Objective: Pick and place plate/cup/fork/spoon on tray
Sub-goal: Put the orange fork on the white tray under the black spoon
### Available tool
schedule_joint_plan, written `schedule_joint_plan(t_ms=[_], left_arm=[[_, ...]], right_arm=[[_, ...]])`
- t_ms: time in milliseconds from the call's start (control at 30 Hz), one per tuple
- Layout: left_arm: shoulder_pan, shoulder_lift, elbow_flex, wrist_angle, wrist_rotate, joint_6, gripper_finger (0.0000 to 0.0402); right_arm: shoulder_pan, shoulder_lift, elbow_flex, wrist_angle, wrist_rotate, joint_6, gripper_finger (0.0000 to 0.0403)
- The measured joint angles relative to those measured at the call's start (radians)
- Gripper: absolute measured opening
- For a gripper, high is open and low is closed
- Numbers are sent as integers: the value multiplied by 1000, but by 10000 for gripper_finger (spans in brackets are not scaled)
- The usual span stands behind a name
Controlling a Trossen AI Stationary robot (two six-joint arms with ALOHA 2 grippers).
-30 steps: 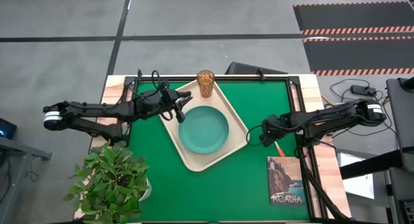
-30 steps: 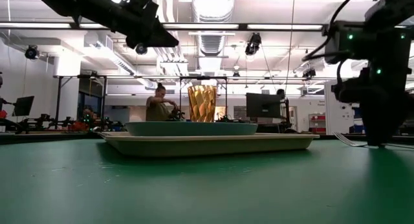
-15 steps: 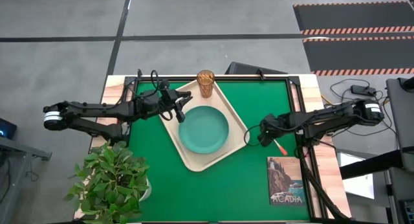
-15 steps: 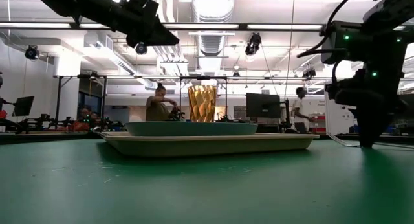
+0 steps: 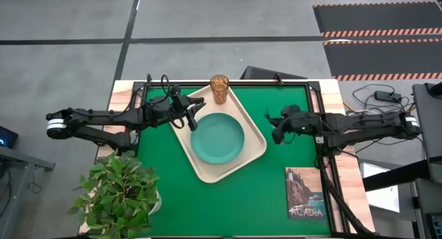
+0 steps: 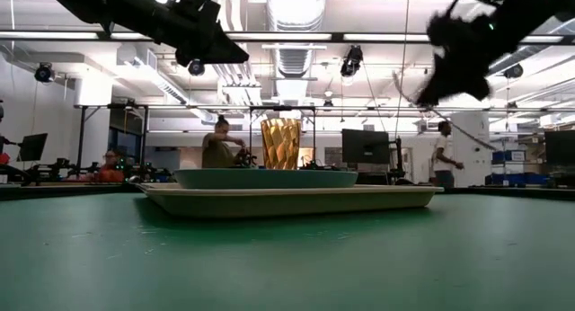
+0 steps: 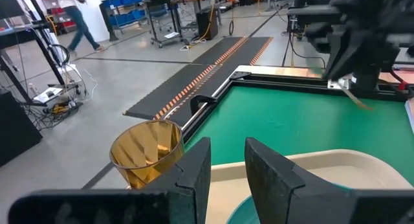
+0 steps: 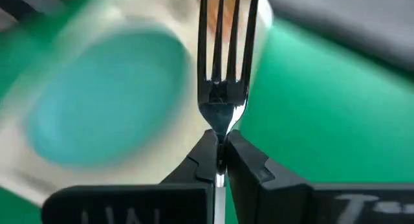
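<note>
The right gripper (image 5: 276, 130) is clamped on the fork (image 8: 222, 62) near the neck, tines pointing forward past the fingertips. In the high view it sits right of centre, above the green mat (image 5: 276, 190) and just off the right edge of the tray (image 5: 206, 171); the low view shows it raised well clear of the table, at the upper right of the frame.

The tray lies at an angle near the middle of the high view. The teal plate (image 5: 217, 137) rests in its centre and the amber cup (image 5: 219, 89) stands at its upper corner. The spoon is not visible in any view.

The left gripper (image 5: 193, 117) hovers over the tray's upper-left edge, beside the plate, with its fingers parted and nothing between them.

Step in hand — carrying the fork to the tray. Recommended procedure:

- Keep the clamp firm; the handle is thin and may pivot between the pads.
- Aim for bare tray floor beside the plate, probably the strip along the right rim, the nearest open area.
- Turn the fork parallel to that rim before descending, so it lies flat and not across the plate's raised edge.
- Lower until the fork is close to the tray floor, then release — a drop from height may bounce it out over the low rim.
- Keep clear of the cup and the left arm.
</note>
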Motion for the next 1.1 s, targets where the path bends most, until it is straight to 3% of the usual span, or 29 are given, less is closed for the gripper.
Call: schedule_joint_plan(t_ms=[200,400,567,767,1100], left_arm=[[0,0,0,0,0,-1,77],[0,1,0,0,36,-1,77],[-2,1,0,10,140,0,77],[-4,9,-1,25,188,0,77],[-24,81,7,51,235,5,77]], right_arm=[[4,18,-158,684,-75,-299,11],[4,149,-198,1071,-142,-445,12],[4,279,-165,1162,-162,-470,12],[4,428,-85,1258,-169,-471,12],[4,614,90,1261,-168,-552,12]])
